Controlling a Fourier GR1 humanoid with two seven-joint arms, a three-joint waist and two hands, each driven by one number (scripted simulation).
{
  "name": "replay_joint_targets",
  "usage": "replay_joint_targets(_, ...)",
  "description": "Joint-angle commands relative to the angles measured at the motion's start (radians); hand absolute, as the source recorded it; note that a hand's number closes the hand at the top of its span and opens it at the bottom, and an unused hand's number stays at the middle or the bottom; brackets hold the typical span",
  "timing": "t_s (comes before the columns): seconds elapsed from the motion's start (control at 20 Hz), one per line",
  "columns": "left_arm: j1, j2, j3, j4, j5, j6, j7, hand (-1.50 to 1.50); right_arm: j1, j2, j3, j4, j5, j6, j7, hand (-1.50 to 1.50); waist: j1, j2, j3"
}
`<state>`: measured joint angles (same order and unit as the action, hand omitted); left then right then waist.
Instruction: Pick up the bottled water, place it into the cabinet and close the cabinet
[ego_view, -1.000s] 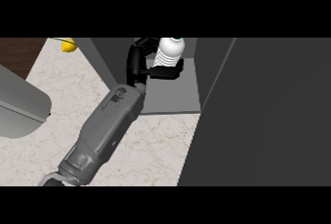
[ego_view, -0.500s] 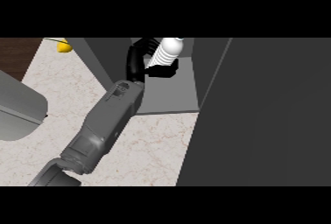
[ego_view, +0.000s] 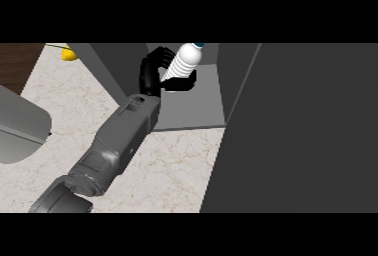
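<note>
The bottled water (ego_view: 181, 62) is white and ribbed with a blue cap, and it leans with the cap toward the upper right. My left hand (ego_view: 153, 70) is shut on it: black fingers arch over its far side and the thumb crosses its base. Bottle and hand are inside the open cabinet, above its grey floor (ego_view: 193, 109). The grey forearm (ego_view: 118, 145) runs up from the lower left. The cabinet's dark door (ego_view: 310, 130) stands open and fills the right of the view. My right hand does not show.
The cabinet's left wall (ego_view: 107, 67) stands just left of the hand. A yellow fruit (ego_view: 69, 53) lies at the back left of the marble counter (ego_view: 184, 165). A light grey rounded object (ego_view: 18, 130) sits at the left edge.
The hand and bottle have shifted slightly left and the bottle leans more to the right. The scene has slid a little to the left in the view.
</note>
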<state>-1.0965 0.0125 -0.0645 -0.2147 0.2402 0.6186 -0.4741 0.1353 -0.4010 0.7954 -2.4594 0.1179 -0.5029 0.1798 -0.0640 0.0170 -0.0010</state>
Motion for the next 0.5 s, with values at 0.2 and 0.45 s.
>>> replay_joint_targets(0.2,0.0,-0.012,-0.022,0.096,-0.036,0.095,-0.049,-1.5,-0.01,0.02,0.05,-0.036,0.033,0.002,0.007,-1.5,-0.021,0.005,-0.001)
replay_joint_targets(0.45,-0.031,0.047,-0.051,0.17,-0.094,0.084,-0.001,-1.5,0.01,0.005,0.053,-0.027,0.027,0.002,-0.008,-1.5,-0.019,0.009,-0.001)
